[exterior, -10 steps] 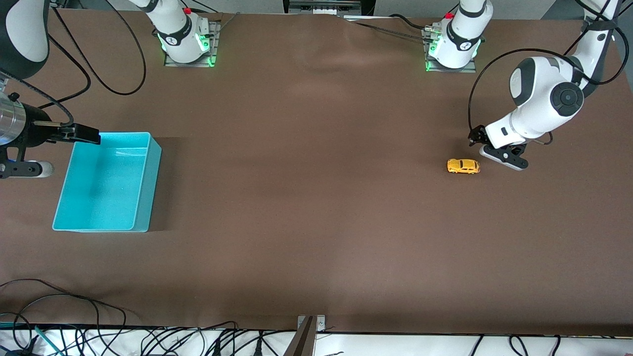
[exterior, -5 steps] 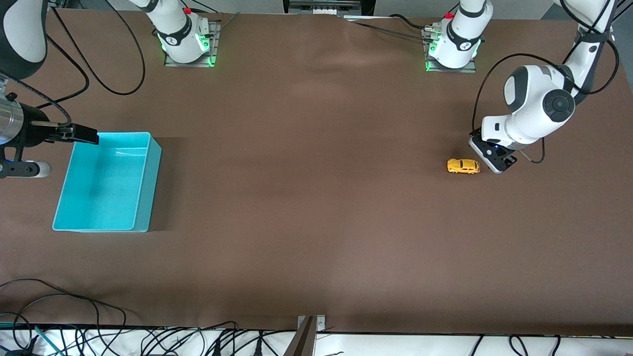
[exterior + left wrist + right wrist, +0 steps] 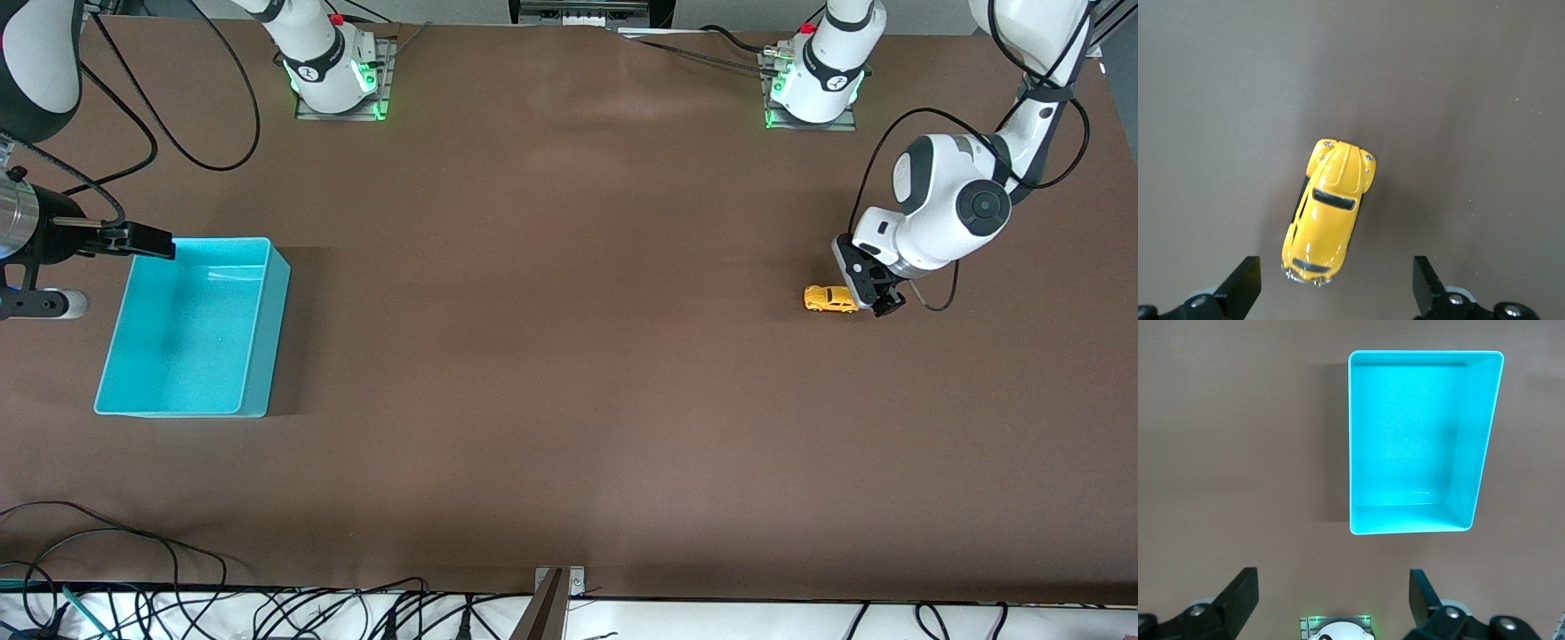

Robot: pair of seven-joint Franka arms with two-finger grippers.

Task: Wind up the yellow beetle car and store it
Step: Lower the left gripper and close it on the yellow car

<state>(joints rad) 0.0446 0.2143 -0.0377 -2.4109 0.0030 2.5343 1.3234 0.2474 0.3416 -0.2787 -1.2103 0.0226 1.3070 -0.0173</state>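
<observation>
The left gripper (image 3: 876, 298) has swung in over the car (image 3: 833, 299), fingers wide, apparently ready to grasp. The car sits untouched near the left arm's end. The right gripper (image 3: 1331, 603) waits open above the bin (image 3: 258, 342).

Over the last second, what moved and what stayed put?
The left gripper swung in over the yellow beetle car, fingers open and nothing grasped yet. The car, the turquoise bin and the waiting right gripper stayed as they were.

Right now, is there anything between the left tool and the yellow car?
Nothing visible. The left tool is open over the yellow beetle car, with only bare table around it.
</observation>
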